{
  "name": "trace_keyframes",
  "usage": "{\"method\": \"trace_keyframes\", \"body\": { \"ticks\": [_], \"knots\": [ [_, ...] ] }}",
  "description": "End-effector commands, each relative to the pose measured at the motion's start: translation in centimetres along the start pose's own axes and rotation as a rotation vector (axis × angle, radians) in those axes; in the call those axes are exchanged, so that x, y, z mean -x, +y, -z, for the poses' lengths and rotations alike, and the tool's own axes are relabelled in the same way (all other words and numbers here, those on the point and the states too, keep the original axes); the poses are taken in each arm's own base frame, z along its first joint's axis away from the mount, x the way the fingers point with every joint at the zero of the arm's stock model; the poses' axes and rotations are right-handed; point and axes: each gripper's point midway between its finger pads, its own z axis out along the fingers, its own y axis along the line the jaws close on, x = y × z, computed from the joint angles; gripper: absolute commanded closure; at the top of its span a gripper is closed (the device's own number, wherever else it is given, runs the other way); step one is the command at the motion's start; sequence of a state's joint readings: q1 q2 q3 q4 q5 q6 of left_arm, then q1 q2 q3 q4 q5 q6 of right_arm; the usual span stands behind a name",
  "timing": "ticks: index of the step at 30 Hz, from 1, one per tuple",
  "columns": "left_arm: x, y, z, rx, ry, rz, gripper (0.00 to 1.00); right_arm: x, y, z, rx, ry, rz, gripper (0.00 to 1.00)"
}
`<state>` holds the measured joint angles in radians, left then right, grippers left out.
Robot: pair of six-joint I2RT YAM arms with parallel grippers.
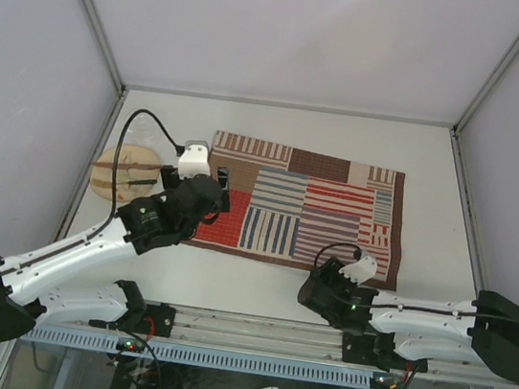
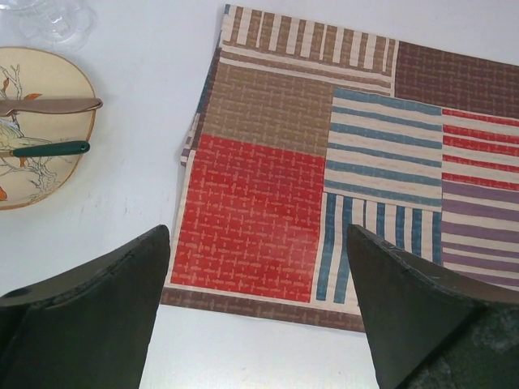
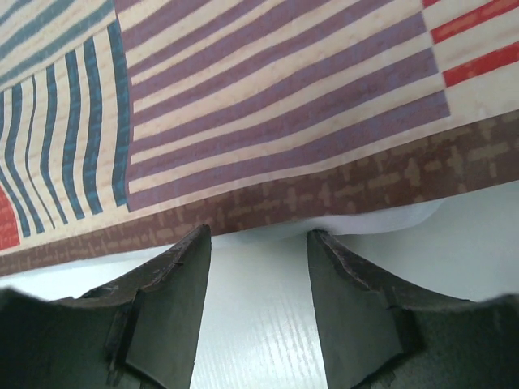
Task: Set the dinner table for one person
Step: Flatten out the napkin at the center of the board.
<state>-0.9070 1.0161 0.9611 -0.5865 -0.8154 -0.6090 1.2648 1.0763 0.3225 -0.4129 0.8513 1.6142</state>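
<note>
Two arms over the dinner table (image 1: 345,134), seen from the near side. The left arm reaches from its base at the near left corner, slanting far and rightward. Its wrist is bent down, so the left gripper (image 2: 259,235) hangs above the left end of the striped placemat (image 1: 306,206), over the red patch. Its jaws are spread wide and hold nothing.

The right arm lies low along the near rail, stretched from the right toward the middle. The right gripper (image 3: 259,235) points away toward the far side, slanting down toward the tabletop. Its jaws are parted, with bare white table showing between them. The tips stand at the placemat's brown near border, which arches up slightly just beyond them. Whether they touch the cloth cannot be told.

The table fills the floor of the enclosure and meets aluminium rails and grey walls on the left, right and far sides. From above, its longer side runs left to right. The placemat lies the same way, with its right end a little nearer than its left. A bare strip lies beyond the mat, another to its right, and another between the mat and the near rail.

A plate (image 2: 61,81) sits well left of the mat, near the left rail. It carries a knife (image 2: 49,105) and a green-handled utensil (image 2: 49,149), both lying left to right. A clear glass object (image 2: 49,20) stands just beyond the plate.
</note>
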Motion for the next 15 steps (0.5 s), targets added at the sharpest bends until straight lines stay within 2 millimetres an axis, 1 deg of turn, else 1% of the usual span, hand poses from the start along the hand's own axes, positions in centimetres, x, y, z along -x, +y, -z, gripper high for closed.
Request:
{"method": "trace_keyframes", "body": {
  "ticks": [1,6,10,15],
  "knots": [
    [0.1,-0.1,-0.2,0.0,-0.027,0.005,0.07,2.6,0.9,-0.2,0.013,-0.167,-0.023,0.49],
    [-0.4,-1.0,-0.6,-0.012,-0.016,-0.003,0.07,3.3,1.4,-0.7,0.021,-0.258,-0.004,0.5],
    [-0.7,-1.7,-0.7,-0.022,-0.005,-0.017,0.07,3.8,2.6,-0.5,0.027,-0.296,0.035,0.5],
    [-1.5,-2.2,-1.0,-0.032,0.013,-0.024,0.07,4.8,3.2,-0.4,0.04,-0.343,0.05,0.5]
  ]
}}
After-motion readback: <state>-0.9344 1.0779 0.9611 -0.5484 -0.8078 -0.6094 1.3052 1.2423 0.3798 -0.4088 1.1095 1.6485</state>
